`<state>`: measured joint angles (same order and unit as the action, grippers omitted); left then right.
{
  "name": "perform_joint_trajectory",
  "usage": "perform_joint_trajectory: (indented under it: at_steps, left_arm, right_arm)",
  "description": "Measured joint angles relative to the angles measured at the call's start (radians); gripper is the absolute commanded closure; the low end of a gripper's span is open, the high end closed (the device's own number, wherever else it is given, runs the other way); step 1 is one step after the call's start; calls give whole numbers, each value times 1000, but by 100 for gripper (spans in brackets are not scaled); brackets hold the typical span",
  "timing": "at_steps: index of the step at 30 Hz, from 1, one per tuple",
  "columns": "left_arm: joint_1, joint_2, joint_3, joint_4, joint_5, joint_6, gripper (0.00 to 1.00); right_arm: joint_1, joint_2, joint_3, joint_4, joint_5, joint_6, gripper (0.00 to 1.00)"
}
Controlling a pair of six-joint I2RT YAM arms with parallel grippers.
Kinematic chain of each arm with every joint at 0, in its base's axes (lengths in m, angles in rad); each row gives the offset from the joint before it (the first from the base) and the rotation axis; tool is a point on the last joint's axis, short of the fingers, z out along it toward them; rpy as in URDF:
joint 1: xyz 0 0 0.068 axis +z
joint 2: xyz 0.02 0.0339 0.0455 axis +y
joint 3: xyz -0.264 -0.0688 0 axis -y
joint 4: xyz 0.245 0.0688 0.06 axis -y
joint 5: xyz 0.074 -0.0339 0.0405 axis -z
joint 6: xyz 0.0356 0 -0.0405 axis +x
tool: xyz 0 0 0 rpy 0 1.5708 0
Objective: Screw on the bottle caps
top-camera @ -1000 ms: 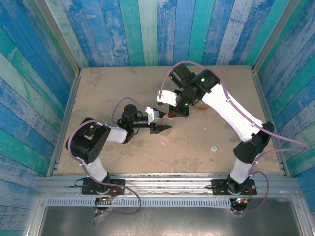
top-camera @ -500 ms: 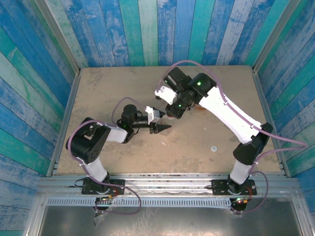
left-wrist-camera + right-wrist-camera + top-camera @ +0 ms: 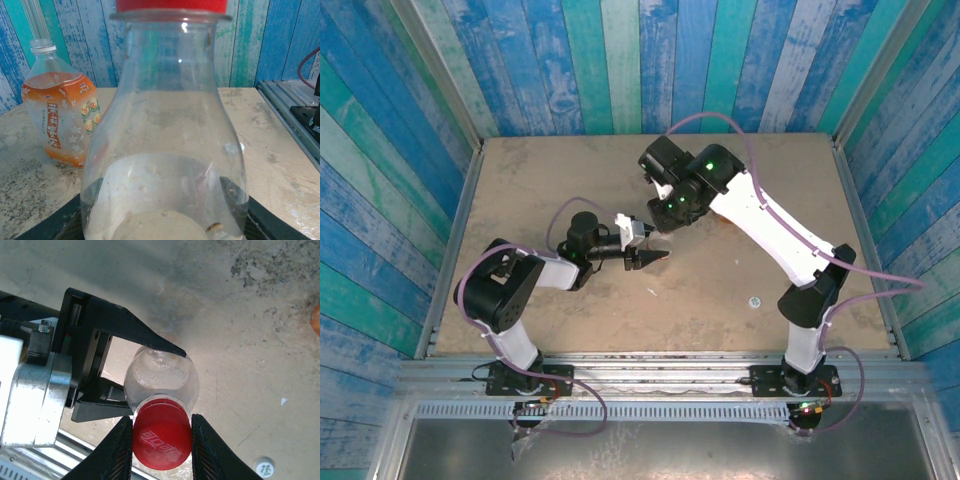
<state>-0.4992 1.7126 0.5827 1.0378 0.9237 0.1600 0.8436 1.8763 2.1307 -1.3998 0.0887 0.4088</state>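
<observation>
A slim clear bottle (image 3: 165, 125) is held upright above the table, and my left gripper (image 3: 165, 222) is shut on its lower part, with a dark finger on each side. The red cap (image 3: 161, 439) sits on this bottle's neck (image 3: 162, 377). My right gripper (image 3: 161, 446) reaches down from above and is shut on that cap. In the top view the right gripper (image 3: 662, 225) hangs just beyond the left gripper (image 3: 658, 258). The wider bottle with the orange label (image 3: 60, 115) stands behind to the left, its neck open. A white cap (image 3: 754, 301) lies loose on the table.
Blue and green plank walls (image 3: 620, 60) close in the tan table (image 3: 540, 180) on three sides. A metal rail (image 3: 290, 110) runs along the table's edge. The white cap (image 3: 265, 467) lies near the right arm's base side.
The right wrist has turned above the slim bottle. The left gripper and the bottle have stayed where they were.
</observation>
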Motion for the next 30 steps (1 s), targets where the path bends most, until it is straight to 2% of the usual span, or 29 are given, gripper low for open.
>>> perform_joint_trajectory:
  at_steps: [14,20,23,26,30]
  left_arm:
    - [-4,0,5,-11,-6,4,41]
    - [-4,0,5,-12,-5,8,41]
    - [-4,0,5,-12,-3,10,41]
    - [-4,0,6,-13,3,11,41]
    - [-4,0,9,-18,19,18,41]
  right_arm:
    - [1,95,67,-73,20,-1,51]
    - [0,89,68,-74,2,-58,30]
    - [-2,44,43,-48,-19,-129,23]
    - [-8,-40,-13,-9,-48,-232,21]
    - [-28,-202,-143,77,-126,-449,26]
